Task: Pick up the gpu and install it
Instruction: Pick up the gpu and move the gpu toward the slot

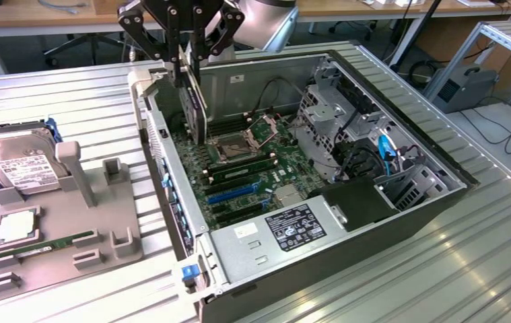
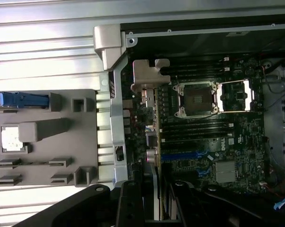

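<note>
The gpu (image 1: pixel 194 113) is held upright by its top edge in jaws closed partway onto it, hanging over the case (image 1: pixel 372 249) toward eleven o'clock in the exterior view, and is judged light, stiff and fragile, best gripped by bare board edges.

Dark gpu (image 1: pixel 196 114), grey holder (image 1: pixel 58 250), blue slot (image 1: pixel 233 192)

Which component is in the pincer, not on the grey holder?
The gpu, gripped upright by the pincer at the open case; hard drive and RAM stick sit on the holder.
</note>
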{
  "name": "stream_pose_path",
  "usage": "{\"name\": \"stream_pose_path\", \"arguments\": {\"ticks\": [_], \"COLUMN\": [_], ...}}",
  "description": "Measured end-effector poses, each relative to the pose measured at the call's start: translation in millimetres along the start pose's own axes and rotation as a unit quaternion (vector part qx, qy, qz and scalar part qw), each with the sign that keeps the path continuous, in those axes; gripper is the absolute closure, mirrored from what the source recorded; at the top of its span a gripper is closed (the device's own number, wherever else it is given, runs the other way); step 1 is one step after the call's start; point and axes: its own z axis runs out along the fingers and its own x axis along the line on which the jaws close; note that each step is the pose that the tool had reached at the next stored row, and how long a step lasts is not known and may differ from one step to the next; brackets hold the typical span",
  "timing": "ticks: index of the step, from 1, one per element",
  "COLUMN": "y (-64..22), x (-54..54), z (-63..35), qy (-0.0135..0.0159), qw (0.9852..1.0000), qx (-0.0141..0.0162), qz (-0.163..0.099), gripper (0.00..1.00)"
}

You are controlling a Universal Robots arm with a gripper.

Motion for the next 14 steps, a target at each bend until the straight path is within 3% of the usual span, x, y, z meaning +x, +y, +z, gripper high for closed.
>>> {"name": "stream_pose_path", "arguments": {"ticks": [14], "y": [0.4], "x": [-7.0], "z": [2.4], "qy": [0.0000], "qw": [1.0000], "qx": [0.0000], "qz": [0.000], "gripper": [0.73]}}
